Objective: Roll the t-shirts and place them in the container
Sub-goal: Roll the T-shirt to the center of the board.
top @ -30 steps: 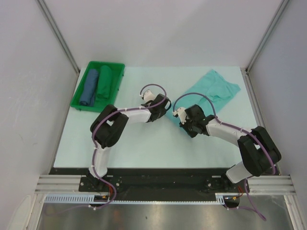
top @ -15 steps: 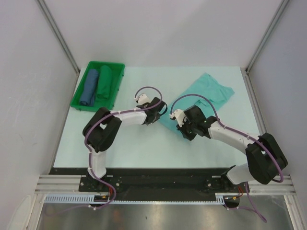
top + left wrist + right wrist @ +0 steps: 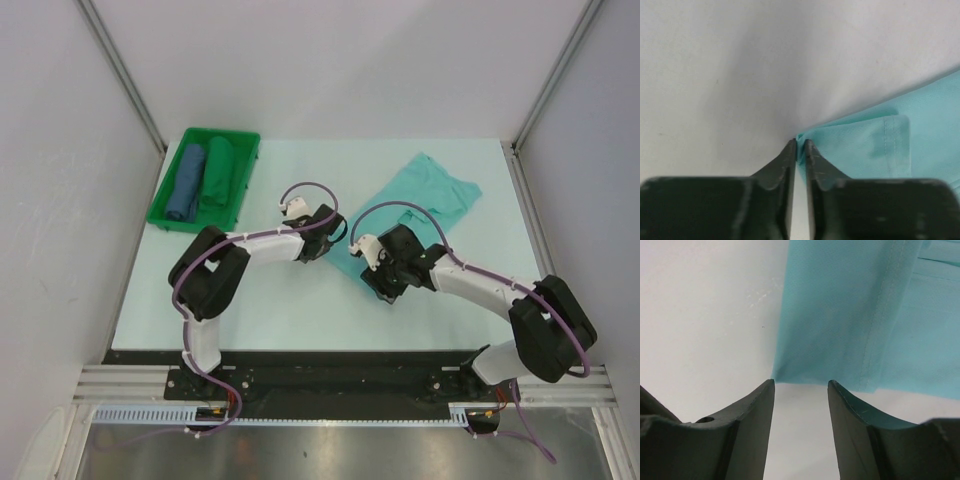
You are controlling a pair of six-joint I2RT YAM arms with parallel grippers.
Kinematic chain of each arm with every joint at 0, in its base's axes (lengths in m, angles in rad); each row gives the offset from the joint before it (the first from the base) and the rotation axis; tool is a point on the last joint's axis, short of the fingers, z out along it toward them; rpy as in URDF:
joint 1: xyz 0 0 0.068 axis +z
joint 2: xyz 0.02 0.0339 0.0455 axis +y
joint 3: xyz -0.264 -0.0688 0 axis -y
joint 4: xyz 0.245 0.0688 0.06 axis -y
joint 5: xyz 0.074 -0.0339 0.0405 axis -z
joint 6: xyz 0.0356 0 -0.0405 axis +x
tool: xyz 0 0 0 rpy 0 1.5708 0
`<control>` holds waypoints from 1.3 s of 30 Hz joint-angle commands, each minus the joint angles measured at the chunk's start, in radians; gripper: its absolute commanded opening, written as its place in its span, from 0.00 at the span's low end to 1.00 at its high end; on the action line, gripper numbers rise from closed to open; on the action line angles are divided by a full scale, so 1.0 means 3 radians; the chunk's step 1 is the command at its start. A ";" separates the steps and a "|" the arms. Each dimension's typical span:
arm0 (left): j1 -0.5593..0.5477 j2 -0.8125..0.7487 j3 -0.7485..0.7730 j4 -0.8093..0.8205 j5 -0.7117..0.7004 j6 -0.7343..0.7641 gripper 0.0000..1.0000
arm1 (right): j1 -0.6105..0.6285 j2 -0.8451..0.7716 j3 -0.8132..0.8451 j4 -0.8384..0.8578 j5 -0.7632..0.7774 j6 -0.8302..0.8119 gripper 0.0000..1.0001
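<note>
A green tray (image 3: 157, 215) at the far left holds two dark rolls (image 3: 215, 172). The left hand (image 3: 800, 146), nearly together, meets a corner of the t-shirt (image 3: 425, 190), which lies on the counter (image 3: 270, 300); whether it grips cannot be told. The right hand (image 3: 801, 383) stands apart, empty, at the hem.

Green tray (image 3: 243, 170) holds blue bundle (image 3: 187, 183); dark-green bundle (image 3: 217, 172).

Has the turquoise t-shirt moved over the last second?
Yes. The t-shirt slid left and toward the arms, away from the table's far right corner.
</note>
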 commanded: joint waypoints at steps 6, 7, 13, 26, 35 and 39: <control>0.0090 -0.0189 -0.0322 0.0246 0.0217 -0.0055 0.45 | 0.0371 -0.0115 0.0117 0.0053 0.0407 0.0028 0.47; 0.0095 -0.0235 -0.0389 0.0403 0.0264 -0.0071 0.46 | 0.0458 -0.0084 0.0112 0.0058 0.0493 0.0048 0.46; 0.0136 -0.0311 -0.0706 0.0660 0.0448 -0.0188 0.47 | 0.0683 0.0166 0.0117 0.0134 0.0902 0.0125 0.46; 0.0172 -0.0271 -0.0819 0.0840 0.0530 -0.0194 0.40 | 0.0566 0.0300 0.0174 0.0232 0.0960 0.0079 0.27; 0.0152 -0.0179 -0.0666 0.0646 0.0464 -0.0280 0.37 | 0.0326 0.0090 0.0215 0.0089 0.0356 0.0048 0.10; 0.0126 -0.0143 -0.0579 0.0564 0.0403 -0.0301 0.33 | 0.0167 0.0074 0.0261 -0.0003 0.0070 0.0054 0.09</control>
